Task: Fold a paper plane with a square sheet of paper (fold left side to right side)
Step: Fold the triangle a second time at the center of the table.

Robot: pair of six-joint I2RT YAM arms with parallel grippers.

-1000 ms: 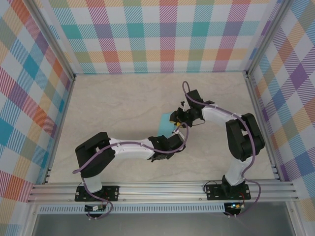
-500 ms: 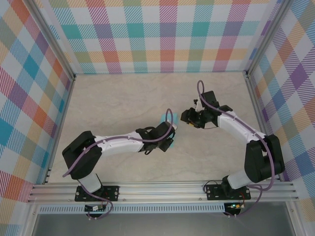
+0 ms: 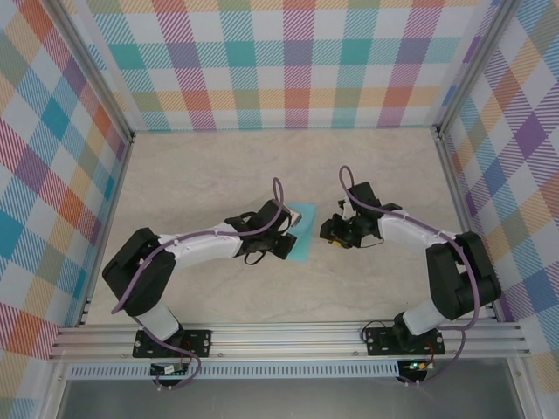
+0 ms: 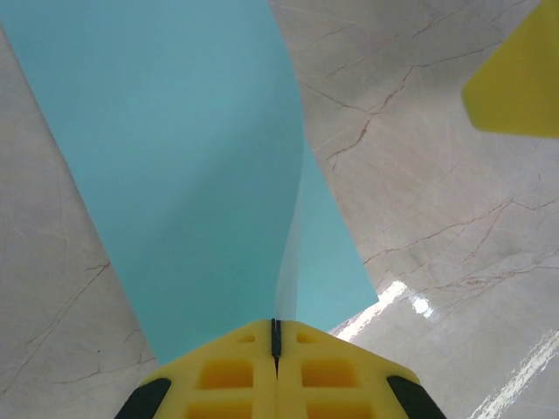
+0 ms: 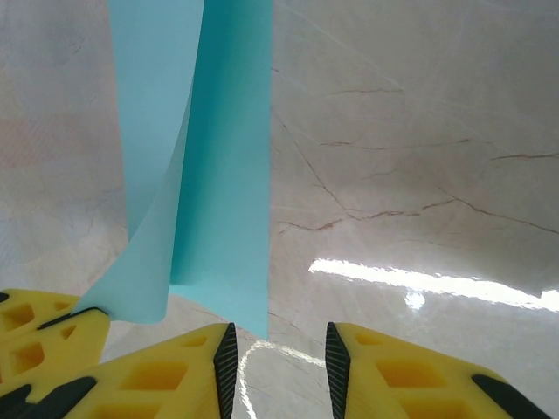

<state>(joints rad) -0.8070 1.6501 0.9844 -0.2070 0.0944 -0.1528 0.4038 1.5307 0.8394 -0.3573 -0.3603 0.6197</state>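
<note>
L gripper [image 4: 276, 325] clamps edge of thin teal square paper sheet [image 4: 192, 175], flap raised. R gripper [image 5: 279, 339] part-open, empty, just beside. Best: carry flap over low, match edges, then crease.

Matt sheet of paper [image 4: 192, 157] on a glossy, marble-patterned tabletop [image 4: 437, 218].
</note>
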